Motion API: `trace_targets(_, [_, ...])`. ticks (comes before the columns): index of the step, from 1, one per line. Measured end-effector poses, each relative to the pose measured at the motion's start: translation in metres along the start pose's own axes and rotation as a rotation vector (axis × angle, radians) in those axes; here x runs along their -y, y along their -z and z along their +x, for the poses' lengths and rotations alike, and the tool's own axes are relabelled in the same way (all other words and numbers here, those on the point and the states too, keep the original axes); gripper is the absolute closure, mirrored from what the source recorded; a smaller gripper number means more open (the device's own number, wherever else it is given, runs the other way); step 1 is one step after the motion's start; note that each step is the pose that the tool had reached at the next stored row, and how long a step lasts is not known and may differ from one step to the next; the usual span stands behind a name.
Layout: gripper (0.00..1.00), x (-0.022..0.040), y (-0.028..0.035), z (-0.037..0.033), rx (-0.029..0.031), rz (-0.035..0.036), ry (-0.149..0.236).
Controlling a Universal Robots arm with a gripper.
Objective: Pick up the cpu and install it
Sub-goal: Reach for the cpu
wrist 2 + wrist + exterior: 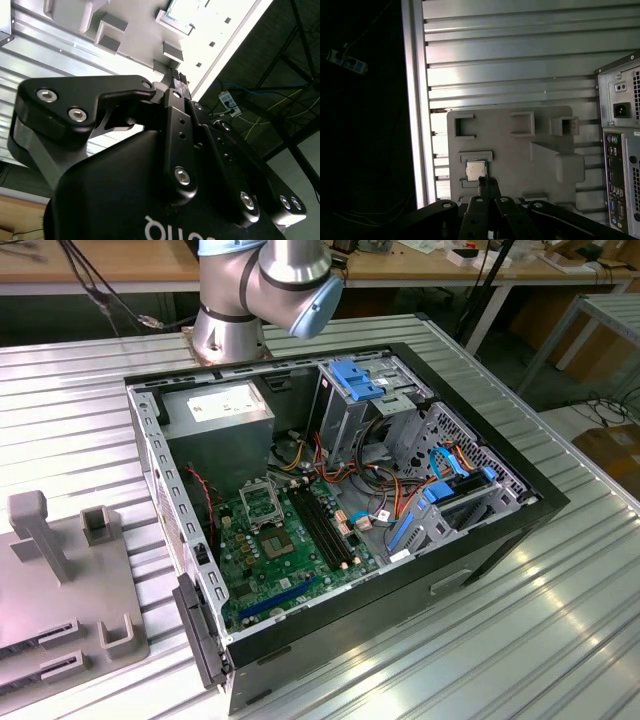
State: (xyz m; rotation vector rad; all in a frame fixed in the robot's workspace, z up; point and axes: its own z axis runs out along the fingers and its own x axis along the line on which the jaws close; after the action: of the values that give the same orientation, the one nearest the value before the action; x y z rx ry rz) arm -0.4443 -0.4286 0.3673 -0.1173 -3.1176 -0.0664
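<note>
The cpu [475, 170], a small silver square with a thin green rim, lies flat in a recess of the grey fixture plate [520, 150] in the first wrist view. My gripper [488, 181] hangs well above the plate, its tips close to the cpu in that picture, shut with nothing between the fingers. The second wrist view has the same gripper [177, 76] from the side, tips together. In the exterior view the open computer case [500, 530] lies on its side with the green motherboard [290, 560] and its square metal socket frame [262, 502] exposed.
The ribbed metal table [560, 640] carries the case and the grey fixture plate [60, 590], which stands at the exterior view's left with upright posts. The arm's base [230, 320] sits behind the case. Drive cages and cables [400, 470] crowd the case beside the motherboard.
</note>
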Motion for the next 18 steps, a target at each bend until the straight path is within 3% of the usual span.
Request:
trace_targets(8, [0.89, 0.0037, -0.0065, 0.0018, -0.0007, 0.0001, 0.000])
trace_targets(18, [0.89, 0.0041, -0.0075, 0.0016, -0.0006, 0.0001, 0.000])
